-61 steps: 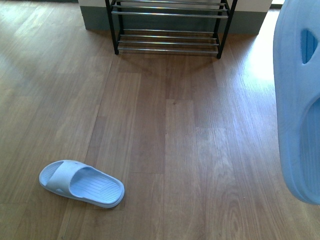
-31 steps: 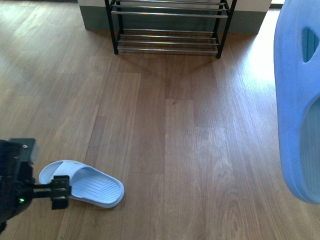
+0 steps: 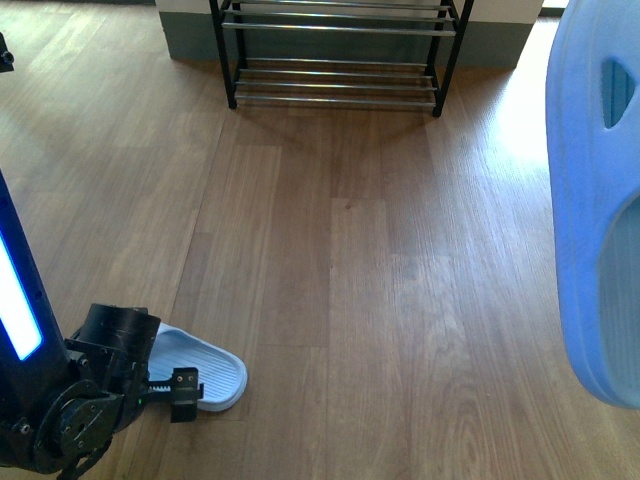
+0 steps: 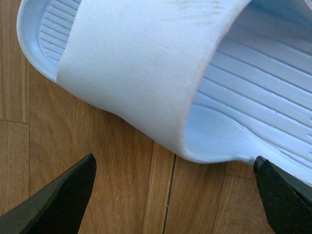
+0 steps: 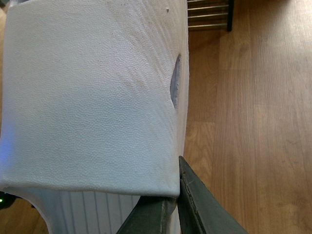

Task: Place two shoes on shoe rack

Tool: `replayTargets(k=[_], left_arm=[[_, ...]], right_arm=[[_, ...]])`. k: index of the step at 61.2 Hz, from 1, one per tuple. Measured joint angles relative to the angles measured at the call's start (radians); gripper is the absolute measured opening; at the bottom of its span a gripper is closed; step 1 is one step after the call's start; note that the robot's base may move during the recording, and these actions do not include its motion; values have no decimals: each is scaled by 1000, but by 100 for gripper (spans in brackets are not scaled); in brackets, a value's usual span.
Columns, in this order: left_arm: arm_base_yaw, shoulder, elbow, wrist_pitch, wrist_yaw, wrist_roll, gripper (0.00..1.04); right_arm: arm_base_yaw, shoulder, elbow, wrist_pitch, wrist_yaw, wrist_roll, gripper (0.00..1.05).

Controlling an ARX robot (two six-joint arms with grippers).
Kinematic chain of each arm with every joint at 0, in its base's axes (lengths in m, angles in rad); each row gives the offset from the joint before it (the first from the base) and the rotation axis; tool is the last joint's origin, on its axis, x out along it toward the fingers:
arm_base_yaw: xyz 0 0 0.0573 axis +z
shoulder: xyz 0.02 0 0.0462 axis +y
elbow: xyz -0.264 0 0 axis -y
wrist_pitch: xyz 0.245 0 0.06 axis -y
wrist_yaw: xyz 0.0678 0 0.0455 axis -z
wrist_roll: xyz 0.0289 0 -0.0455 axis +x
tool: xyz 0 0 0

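The left gripper is spread wide. Its two black, pointed fingertips hang low over the floor and touch nothing. Just ahead of them lies the floor sandal, a pale blue moulded slide with a broad, smooth, matte strap arching over a footbed ribbed with fine parallel grooves. Its rim is rounded and thick, and a few faint scuffs mark the strap. In the front view this sandal sits flat at the near left of the scene, sole down, partly hidden behind the left arm, a black jointed arm with a glowing blue strip on its upright part.

The right gripper is clenched on the lifted sandal, with its dark grey fingers pinching the edge of the strap. That strap has a fine pebbled grain and a narrow slit-shaped vent near its edge. A bit of ribbed footbed shows beneath it. In the front view this sandal fills the right edge, up off the floor and very close to the camera, so its far outline is cut off.

The floor is wood-look planks in warm brown, with long straight seams and a soft sheen. The shoe rack stands at the far middle, well apart from both sandals. It has thin black uprights and tiers of slim silver rods, and no shoes show on the visible tiers. A grey skirting runs behind it.
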State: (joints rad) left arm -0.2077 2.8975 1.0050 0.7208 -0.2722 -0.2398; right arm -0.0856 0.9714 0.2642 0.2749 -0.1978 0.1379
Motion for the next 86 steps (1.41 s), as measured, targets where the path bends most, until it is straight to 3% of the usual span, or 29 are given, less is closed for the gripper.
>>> replayTargets(k=[25, 50, 86], left_arm=[[-8, 26, 32, 39, -161, -84, 95], [-23, -3, -53, 121, -224, -152, 95], [-4, 31, 53, 56, -258, -183, 95]], right_arm=[[0, 0, 0, 0, 0, 0, 1], [0, 0, 0, 0, 0, 0, 1], [0, 0, 0, 0, 0, 0, 1]])
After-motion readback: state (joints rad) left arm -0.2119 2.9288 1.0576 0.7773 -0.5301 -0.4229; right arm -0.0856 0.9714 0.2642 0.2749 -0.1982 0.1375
